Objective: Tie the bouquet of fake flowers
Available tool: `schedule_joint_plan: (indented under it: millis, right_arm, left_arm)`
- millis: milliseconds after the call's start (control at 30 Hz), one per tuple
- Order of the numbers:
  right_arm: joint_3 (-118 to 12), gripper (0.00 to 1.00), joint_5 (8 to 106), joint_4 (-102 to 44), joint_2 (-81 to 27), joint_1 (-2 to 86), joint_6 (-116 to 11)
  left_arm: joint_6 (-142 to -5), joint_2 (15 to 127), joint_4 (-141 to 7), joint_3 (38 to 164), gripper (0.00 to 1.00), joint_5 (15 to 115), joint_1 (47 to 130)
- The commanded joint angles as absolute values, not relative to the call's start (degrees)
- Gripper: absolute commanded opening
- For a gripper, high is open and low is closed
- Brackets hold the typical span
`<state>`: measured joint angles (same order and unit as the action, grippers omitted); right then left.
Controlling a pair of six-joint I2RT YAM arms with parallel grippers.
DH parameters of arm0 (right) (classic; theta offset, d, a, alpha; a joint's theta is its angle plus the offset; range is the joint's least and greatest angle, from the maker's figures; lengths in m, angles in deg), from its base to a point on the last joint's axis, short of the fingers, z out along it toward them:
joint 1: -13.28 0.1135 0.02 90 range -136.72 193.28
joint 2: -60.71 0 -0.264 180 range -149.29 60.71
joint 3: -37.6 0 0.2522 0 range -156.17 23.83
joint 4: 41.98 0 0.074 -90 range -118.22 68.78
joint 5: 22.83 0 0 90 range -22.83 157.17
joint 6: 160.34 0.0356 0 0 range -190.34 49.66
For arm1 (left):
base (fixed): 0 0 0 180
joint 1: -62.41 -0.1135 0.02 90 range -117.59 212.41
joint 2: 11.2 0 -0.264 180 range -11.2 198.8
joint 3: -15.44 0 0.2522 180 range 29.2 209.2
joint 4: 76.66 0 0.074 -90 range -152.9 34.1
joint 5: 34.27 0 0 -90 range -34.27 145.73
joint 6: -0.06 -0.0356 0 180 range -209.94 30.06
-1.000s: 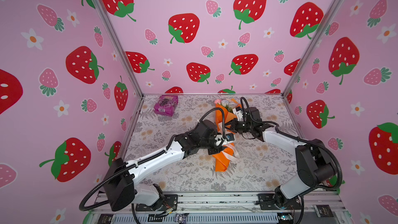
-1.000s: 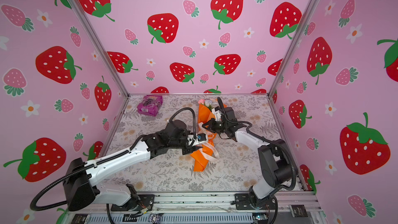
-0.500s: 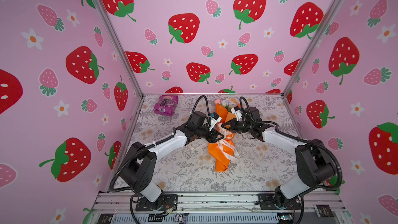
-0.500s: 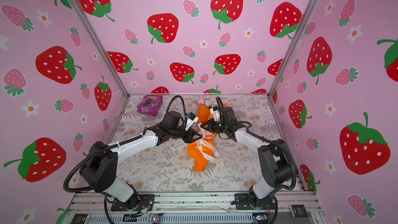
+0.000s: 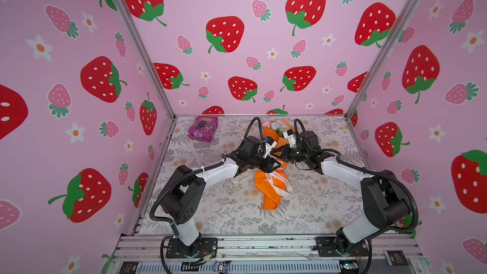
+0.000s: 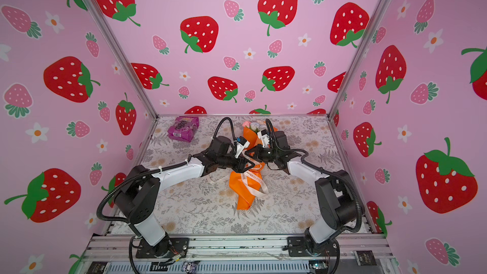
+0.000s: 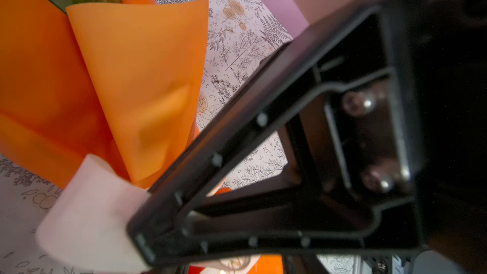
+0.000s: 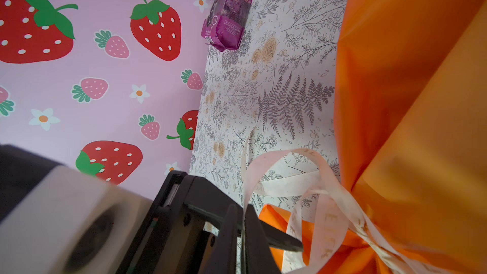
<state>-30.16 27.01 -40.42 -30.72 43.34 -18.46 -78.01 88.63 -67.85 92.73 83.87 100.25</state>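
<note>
The twisted foot of the bouquet lies nearest the front edge of the surface, a matte sheet printed with grey ferns and pale gold blooms. From there the bouquet stretches away down the middle in both top views. Its orange wrap is smooth, faintly glossy film, rolled into a cone and drawn in to a narrow waist partway up. A flat cream ribbon with gold lettering (too small to read) crosses the wrap there and trails in a loose loop over its right side.

Just beyond the waist the two arms meet above the bouquet. The left pincer comes in from the left, its black open-framed fingers over the wrap. In the left wrist view a broad, blurred fold of ribbon lies against its tip, but whether the jaws clamp that fold cannot be told. The right pincer reaches in from the right. The right wrist view shows its jaws clenched on a strand of the ribbon, which curls up in a loop and gathers again at the orange waist.

Farther back the cone flares open around soft pink and white flower heads and green leaves. Near the back left corner a crinkled purple packet lies flat, well apart from the bouquet. Pink walls printed with strawberries close the scene.
</note>
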Motion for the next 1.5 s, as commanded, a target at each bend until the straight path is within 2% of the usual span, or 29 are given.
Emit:
schedule_joint_plan:
  millis: [0,100,167,267,500,667,1100,1133,1300,1467]
  right_arm:
    - [-29.69,0.14,26.71,-41.63,-28.79,43.77,-17.67]
    - [-29.69,0.19,27.75,-39.59,-27.74,43.75,-19.28]
    - [-29.59,0.26,28.4,-37.84,-26.99,43.69,-20.52]
    - [-29.14,0.39,31.09,-33.43,-24.94,42.88,-22.7]
    - [-23.55,0.47,42.73,-25.05,-17.71,42.1,-31.65]
    - [-23.45,0.48,39.13,-18.54,-21.4,43.55,-40.51]
    - [-27.51,0.51,52.79,-11.35,-24.69,53.77,-58.38]
    - [-28.09,0.54,54.28,-10.56,-25.35,54.53,-59.18]
    - [-28.5,0.51,59.59,-9.76,-26.54,55.82,-60.36]
    - [-28.46,0.28,61.35,-9.85,-25.92,55.88,-59.29]
  left_arm:
    - [-77.64,87.93,-69.81,94.78,0.34,79.75,100.24]
    - [-78.06,87.18,-70.54,93.96,0.19,79.33,100.15]
    - [-78.31,86.73,-70.07,93.72,0.1,79.2,100.04]
    - [-78.61,86.32,-69.02,93.02,0.01,78.82,99.71]
    - [-77.04,84.91,-68.08,90.65,0.0,80.73,97.26]
    - [-77.01,84.47,-67.19,90.22,0.01,82.27,96.61]
    - [-74.83,84.87,-65.73,90.03,0.02,82.8,95.48]
    - [-74.68,84.78,-65.8,89.89,0.01,82.79,95.38]
    - [-74.16,84.6,-65.98,89.53,0.01,82.95,94.92]
    - [-73.82,84.78,-66.11,89.49,0.02,83.35,94.67]
